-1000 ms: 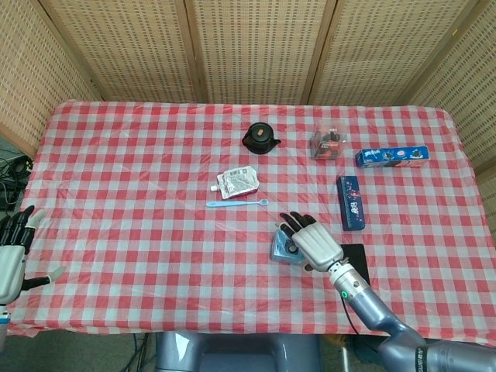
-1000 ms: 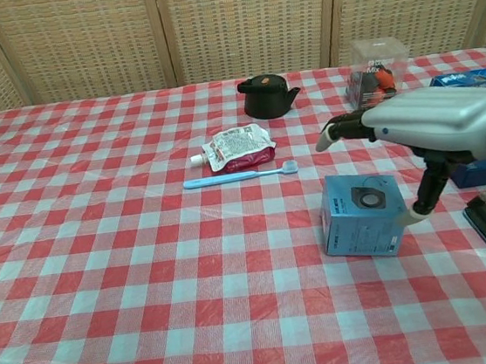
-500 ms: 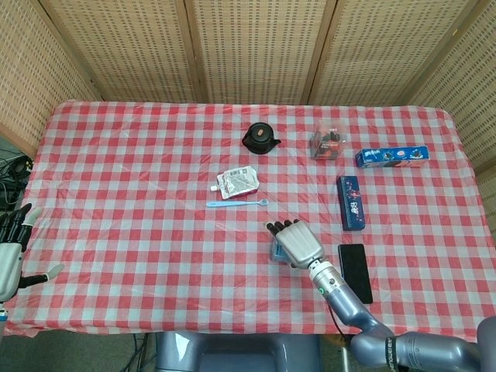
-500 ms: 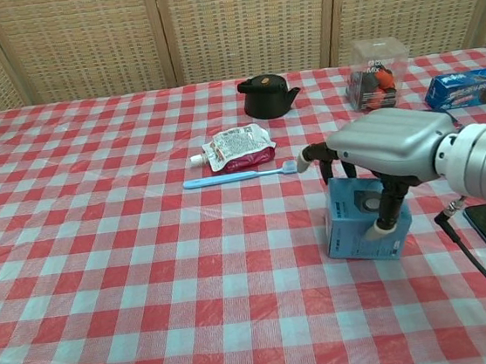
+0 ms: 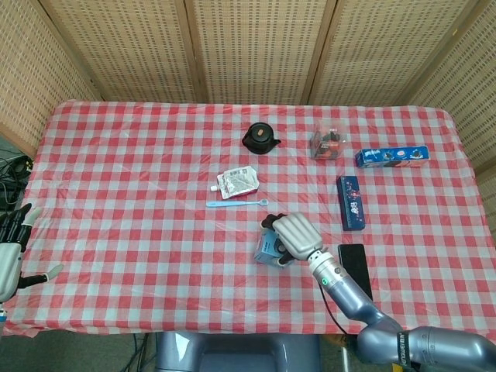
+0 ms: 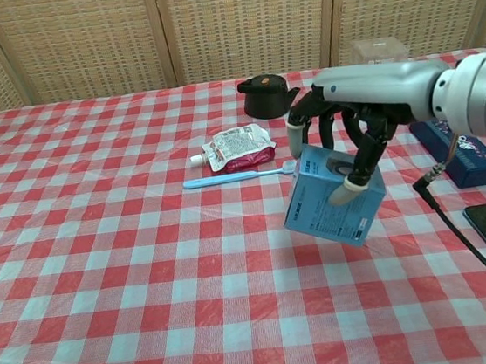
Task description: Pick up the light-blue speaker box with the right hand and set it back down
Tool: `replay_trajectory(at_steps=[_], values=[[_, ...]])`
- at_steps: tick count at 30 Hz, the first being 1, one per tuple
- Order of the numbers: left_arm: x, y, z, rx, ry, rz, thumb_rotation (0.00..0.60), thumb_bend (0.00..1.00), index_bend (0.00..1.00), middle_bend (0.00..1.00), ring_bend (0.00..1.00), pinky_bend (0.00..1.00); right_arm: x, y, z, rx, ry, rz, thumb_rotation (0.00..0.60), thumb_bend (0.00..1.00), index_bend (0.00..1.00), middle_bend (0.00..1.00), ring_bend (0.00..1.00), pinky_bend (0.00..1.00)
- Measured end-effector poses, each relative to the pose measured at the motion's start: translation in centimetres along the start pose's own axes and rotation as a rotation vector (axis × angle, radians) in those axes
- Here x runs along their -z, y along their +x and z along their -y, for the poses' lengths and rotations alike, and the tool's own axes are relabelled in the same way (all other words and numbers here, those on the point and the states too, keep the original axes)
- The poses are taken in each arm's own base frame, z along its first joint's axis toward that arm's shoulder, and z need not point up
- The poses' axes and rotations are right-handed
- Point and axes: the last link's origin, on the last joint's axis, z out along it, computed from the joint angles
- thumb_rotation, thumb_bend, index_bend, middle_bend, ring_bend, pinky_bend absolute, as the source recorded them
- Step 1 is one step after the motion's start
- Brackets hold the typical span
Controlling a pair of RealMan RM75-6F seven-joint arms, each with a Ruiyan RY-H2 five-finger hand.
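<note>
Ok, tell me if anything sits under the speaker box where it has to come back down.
Nothing visible does. The right hand holds the box tilted above bare tablecloth; the toothbrush lies beyond it.

Behind the table stands a folding screen of woven cane panels in light wooden frames, and it closes the back and both sides. The table is covered with a red and white checked cloth, a little wrinkled. The light is even and soft, with only faint shadows.
</note>
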Motion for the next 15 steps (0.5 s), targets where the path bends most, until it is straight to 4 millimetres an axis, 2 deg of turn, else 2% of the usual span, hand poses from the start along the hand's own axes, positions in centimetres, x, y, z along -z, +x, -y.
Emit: replay_trajectory(at_steps=[9,15], values=[[0.0,0.0,0.0,0.000,-0.001,0.001,0.600,0.00,0.00,0.00,0.00,0.00,-0.8,1.8,-0.5,-0.212,-0.013,0.293,0.600,0.59,0.47,0.53,0.53,0.64],[-0.1,-0.1,-0.1,-0.003,-0.002,0.008,0.600,0.00,0.00,0.00,0.00,0.00,-1.5,1.8,0.0,-0.233,-0.013,0.442,0.600,0.62,0.47,0.53,0.53,0.64]])
